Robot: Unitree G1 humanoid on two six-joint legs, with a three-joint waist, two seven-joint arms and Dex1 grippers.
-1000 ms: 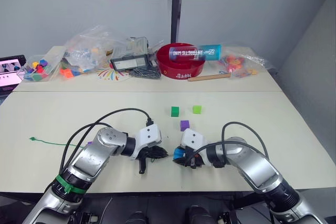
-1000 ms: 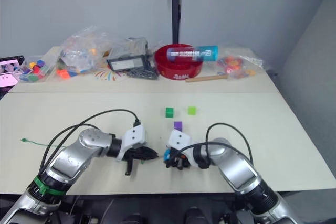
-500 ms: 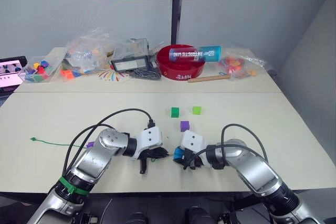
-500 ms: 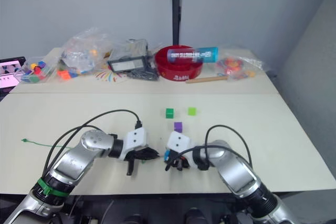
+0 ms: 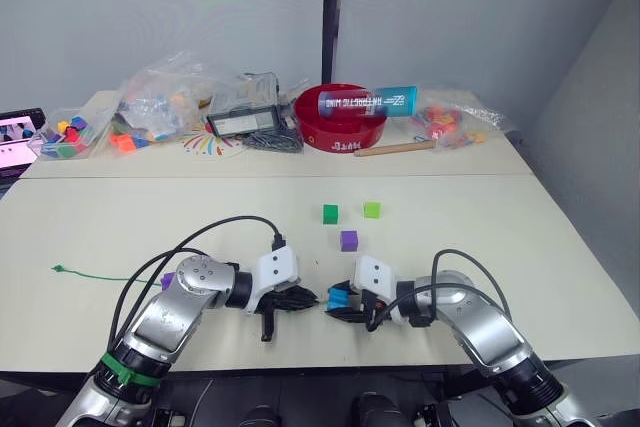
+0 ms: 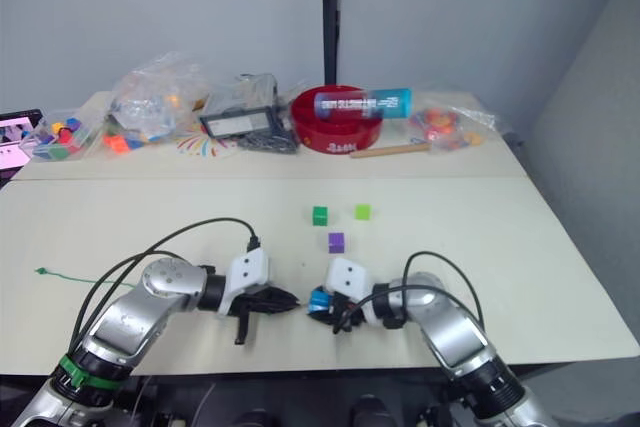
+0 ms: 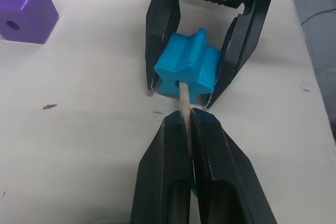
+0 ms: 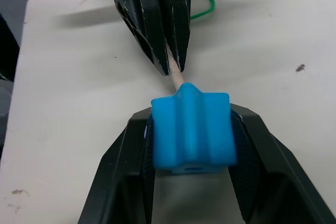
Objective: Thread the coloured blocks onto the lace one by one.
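Observation:
My right gripper (image 8: 193,118) is shut on a blue block (image 8: 193,129) just above the table. My left gripper (image 7: 188,116) is shut on the pale stiff tip of the lace (image 7: 184,98), and that tip is pushed into the block's hole. The two grippers meet tip to tip near the table's front edge, left gripper (image 5: 303,299) and right gripper (image 5: 335,305). The green lace (image 5: 90,273) trails left to its knotted end. A purple block (image 5: 349,240), a dark green block (image 5: 331,213) and a light green block (image 5: 372,209) lie loose beyond the grippers. Another purple block (image 5: 168,280) peeks out by my left arm.
At the back of the table stand a red bowl (image 5: 340,132) with a blue tube on it, plastic bags of toy pieces (image 5: 160,102), a black tray (image 5: 240,122) and a wooden stick (image 5: 395,148). A tablet (image 5: 20,132) sits at the far left.
The two grippers have kept about the same small gap between them, with the lace tip at the blue block. The head view has shifted slightly.

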